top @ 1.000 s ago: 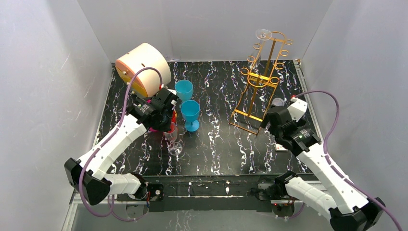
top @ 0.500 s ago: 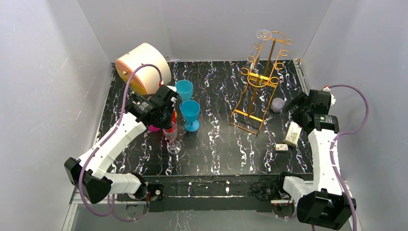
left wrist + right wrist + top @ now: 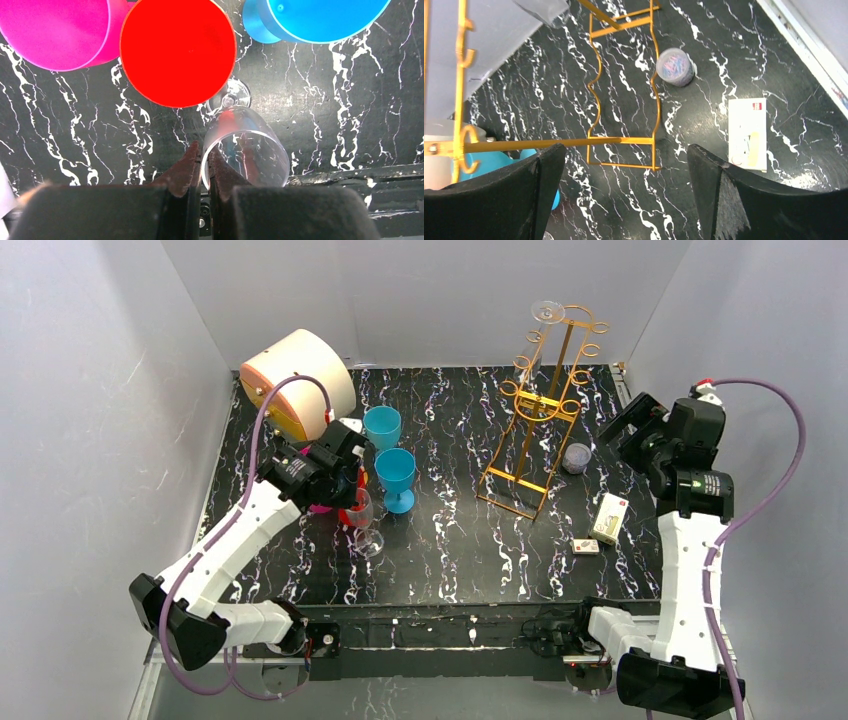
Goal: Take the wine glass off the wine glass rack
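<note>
At centre left, our left gripper [image 3: 204, 152] is pinched together on the rim of a clear wine glass [image 3: 247, 150] standing by the red cup [image 3: 177, 50]. Right of centre, a second wine glass [image 3: 547, 311] hangs upside down atop the wine glass rack [image 3: 541, 403]. At far right, our right gripper [image 3: 624, 150] stands wide apart, holding nothing.

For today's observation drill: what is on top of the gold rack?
A clear wine glass hangs upside down, foot in the rack's top hooks; its bowl is barely discernible.

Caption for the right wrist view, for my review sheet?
Open right gripper over the base of the gold wine glass rack, beside a small round container and white box on the black marbled table.
</note>
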Available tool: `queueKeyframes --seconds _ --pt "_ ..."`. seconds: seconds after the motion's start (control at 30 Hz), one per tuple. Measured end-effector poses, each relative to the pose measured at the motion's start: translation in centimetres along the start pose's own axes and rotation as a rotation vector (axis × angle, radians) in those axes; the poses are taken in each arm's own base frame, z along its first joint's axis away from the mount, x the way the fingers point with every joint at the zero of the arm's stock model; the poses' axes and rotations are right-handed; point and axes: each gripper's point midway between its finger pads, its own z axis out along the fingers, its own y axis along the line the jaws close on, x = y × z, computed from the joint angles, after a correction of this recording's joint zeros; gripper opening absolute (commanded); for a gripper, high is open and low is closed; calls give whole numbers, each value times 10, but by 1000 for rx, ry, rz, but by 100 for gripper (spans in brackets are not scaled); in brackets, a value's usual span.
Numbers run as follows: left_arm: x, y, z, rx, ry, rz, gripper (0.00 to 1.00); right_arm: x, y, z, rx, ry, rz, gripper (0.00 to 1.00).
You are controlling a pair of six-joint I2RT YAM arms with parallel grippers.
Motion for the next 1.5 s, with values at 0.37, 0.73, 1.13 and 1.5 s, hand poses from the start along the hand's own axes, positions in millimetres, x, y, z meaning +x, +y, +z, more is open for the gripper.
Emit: queueKeyframes --seconds 0.37,0.73,1.13,1.5 --pt "-5 -2 2 3 -25 -32 13 -33 27 -27 -72 -66 -20 99" --pt "-7 -2 -2 7 -42 -44 23 -50 60 -35 -194 -50 -34 99" --pt "-30 0 -29 31 -115 -58 37 -62 98 -41 -352 0 -54 89" --pt "-57 -5 -66 133 -267 -121 65 -86 140 -28 -500 59 -45 73"
